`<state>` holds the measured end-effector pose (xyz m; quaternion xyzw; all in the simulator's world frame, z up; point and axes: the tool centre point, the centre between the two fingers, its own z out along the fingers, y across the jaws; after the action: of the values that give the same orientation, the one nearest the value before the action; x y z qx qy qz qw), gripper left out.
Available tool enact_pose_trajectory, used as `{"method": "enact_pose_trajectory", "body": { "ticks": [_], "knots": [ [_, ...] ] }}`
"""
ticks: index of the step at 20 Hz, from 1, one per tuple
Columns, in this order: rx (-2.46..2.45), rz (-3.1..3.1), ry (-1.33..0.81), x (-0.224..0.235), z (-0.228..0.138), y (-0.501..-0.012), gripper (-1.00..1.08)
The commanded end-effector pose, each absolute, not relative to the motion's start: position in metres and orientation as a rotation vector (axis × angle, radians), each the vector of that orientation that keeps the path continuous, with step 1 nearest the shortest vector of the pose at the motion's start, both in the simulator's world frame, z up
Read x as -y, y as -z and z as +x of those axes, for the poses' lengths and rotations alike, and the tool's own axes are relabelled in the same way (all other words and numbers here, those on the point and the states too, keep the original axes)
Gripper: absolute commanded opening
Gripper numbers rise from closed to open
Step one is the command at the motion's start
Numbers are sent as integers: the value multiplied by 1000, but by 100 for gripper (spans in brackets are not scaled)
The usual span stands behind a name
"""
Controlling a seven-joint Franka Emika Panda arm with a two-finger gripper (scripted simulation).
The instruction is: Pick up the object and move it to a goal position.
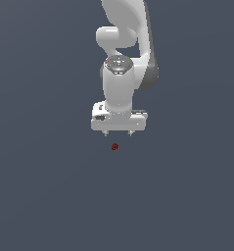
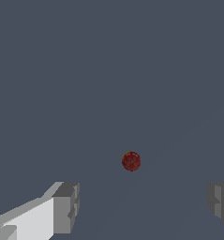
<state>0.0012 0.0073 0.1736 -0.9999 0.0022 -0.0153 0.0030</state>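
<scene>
The object is a tiny dark red, roundish, bumpy lump [image 1: 114,146] lying on the flat dark grey floor. It also shows in the wrist view [image 2: 130,161]. My white gripper [image 1: 118,133] hangs above it, a little to the exterior view's right of it, pointing straight down. Its two short fingers are spread wide and hold nothing. In the wrist view the gripper [image 2: 144,206] has one grey fingertip [image 2: 66,207] at one side and the other [image 2: 220,202] at the opposite edge, with the lump lying beyond the gap between them.
The white arm [image 1: 123,39] rises behind the gripper. The dark grey floor [image 1: 50,186] spreads all around with nothing else on it in view.
</scene>
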Motion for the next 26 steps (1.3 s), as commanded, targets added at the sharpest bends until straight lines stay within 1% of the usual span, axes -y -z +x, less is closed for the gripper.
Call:
{"method": "enact_pose_trajectory", "body": {
  "ticks": [1,9,16,21,26],
  "knots": [
    [-7,-3135,48,-7,1,-174,100],
    [-37,-3127,18,10,-4,-175,100],
    [-40,-3128,18,10,-4,-172,100],
    [-64,-3130,15,9,-6,-154,100],
    [-108,-3133,9,9,-11,-121,100]
  ]
}}
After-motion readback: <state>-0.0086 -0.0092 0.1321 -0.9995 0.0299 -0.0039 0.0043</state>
